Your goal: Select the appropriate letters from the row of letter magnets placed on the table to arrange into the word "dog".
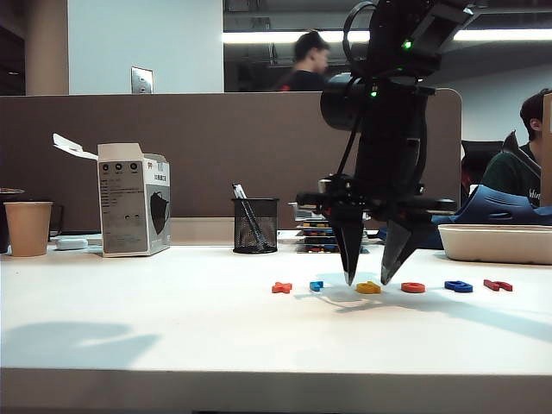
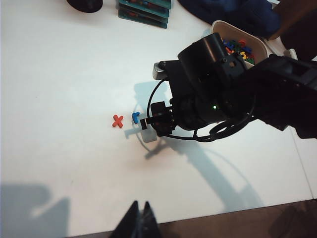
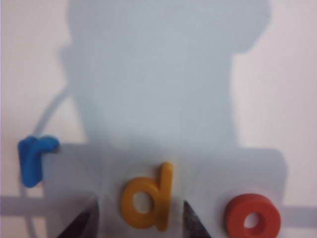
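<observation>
The row of letter magnets lies on the white table (image 1: 172,319): an orange x (image 1: 282,287), a light blue letter (image 1: 316,285), the yellow "d" (image 1: 368,288), the orange-red "o" (image 1: 413,287), the dark blue "g" (image 1: 458,285) and a dark red piece (image 1: 498,285). My right gripper (image 1: 366,280) points down, open, with one fingertip on each side of the "d". In the right wrist view the "d" (image 3: 148,198) lies between the open fingertips (image 3: 92,213), with the "o" (image 3: 252,219) and the blue letter (image 3: 33,159) to either side. My left gripper (image 2: 140,207) is shut and empty at the table's front edge.
A white tray (image 1: 496,243) holding spare letters (image 2: 237,48) stands at the back right. A mesh pen holder (image 1: 255,225), a stack of flat boxes (image 1: 316,235), a white carton (image 1: 134,200) and a paper cup (image 1: 28,228) line the back, before a partition.
</observation>
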`<state>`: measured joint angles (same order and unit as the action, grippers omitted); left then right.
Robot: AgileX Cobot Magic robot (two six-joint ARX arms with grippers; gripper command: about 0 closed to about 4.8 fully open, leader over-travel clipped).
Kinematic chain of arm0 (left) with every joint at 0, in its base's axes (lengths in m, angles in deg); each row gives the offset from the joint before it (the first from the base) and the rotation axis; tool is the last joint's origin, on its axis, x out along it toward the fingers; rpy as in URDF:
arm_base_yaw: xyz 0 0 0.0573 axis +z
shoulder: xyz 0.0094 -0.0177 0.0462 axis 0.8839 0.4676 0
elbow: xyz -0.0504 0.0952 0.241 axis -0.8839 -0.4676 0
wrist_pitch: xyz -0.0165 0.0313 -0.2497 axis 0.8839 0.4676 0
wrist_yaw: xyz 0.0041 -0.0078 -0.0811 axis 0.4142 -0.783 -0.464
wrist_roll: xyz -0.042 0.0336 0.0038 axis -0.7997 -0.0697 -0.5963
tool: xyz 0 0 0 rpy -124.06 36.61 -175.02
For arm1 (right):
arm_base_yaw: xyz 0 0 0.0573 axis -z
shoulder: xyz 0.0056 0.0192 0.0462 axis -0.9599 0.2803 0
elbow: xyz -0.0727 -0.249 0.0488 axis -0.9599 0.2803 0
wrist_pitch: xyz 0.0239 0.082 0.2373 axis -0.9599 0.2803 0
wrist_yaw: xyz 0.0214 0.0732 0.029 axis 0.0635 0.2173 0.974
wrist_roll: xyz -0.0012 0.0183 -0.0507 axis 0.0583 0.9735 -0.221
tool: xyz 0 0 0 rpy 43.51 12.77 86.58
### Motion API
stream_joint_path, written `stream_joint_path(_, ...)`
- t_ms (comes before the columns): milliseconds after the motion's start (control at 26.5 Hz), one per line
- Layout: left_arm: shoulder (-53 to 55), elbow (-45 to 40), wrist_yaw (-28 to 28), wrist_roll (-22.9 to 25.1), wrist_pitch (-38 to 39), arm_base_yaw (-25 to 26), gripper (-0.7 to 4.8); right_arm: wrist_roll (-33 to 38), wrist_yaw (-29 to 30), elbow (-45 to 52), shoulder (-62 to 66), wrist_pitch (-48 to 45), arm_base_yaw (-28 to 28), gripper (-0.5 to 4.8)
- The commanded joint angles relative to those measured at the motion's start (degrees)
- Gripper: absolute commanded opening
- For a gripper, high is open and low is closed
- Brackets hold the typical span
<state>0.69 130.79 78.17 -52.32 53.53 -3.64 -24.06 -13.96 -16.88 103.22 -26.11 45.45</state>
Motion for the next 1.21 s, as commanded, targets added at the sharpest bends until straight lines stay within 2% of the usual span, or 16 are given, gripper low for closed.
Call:
stream_joint_path(38, -0.13, 0.20, 0.37, 0.07, -0.13, -0.02, -0.06, 0.42, -0.17, -0.28, 0.63, -0.20, -0.07, 2.12)
stream_joint_path(869, -0.13, 0.20, 0.37, 0.04, -0.13, -0.02, -0.06, 1.49, -0.13, -0.26, 2.25, 3.08, -0.07, 1.96)
stream_joint_path(982, -0.13, 0.20, 0.37, 0.07, -0.13, -0.02, -0.06, 1.46, -0.09, -0.26, 2.27, 2.99, -0.07, 1.16)
stream_joint_path(1209, -0.13, 0.20, 0.37, 0.07, -0.13, -0.02, -0.06, 1.49, -0.04, -0.26, 2.27, 2.78, -0.07, 1.15)
